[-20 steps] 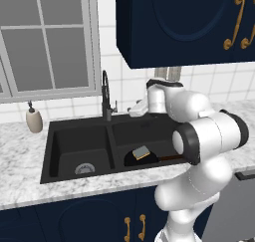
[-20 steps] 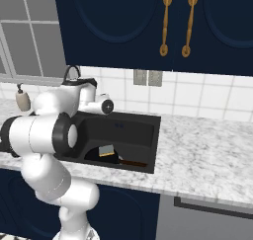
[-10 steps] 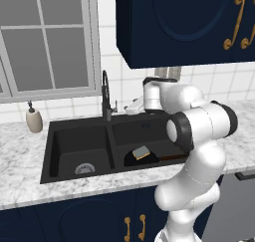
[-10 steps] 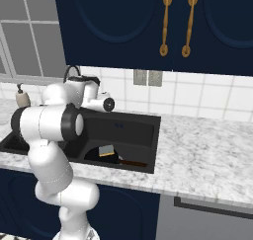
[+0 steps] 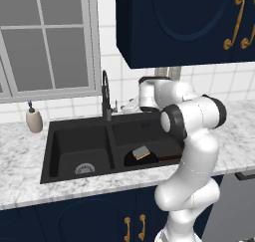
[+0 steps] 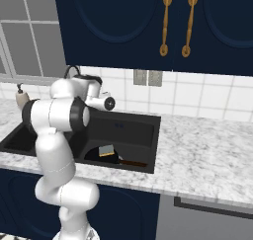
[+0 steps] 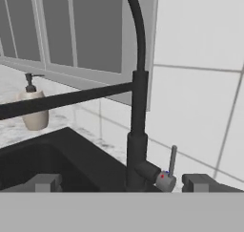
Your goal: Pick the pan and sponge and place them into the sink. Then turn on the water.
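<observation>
We see the pan [image 5: 149, 159] in the right basin of the sink [image 5: 79, 141], brown handle pointing right, sponge [image 5: 141, 152] lying in it. End effector [image 7: 122, 182] is spread wide and holds nothing, just in front of the faucet [image 7: 138, 131] base, its side lever [image 7: 172, 160] upright between the fingertips [image 7: 46, 182]. Soap dispenser [image 5: 34, 120] stands on the countertop [image 5: 20, 141] left of the sink.

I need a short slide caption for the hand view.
Open gripper faces the faucet and its side lever.
</observation>
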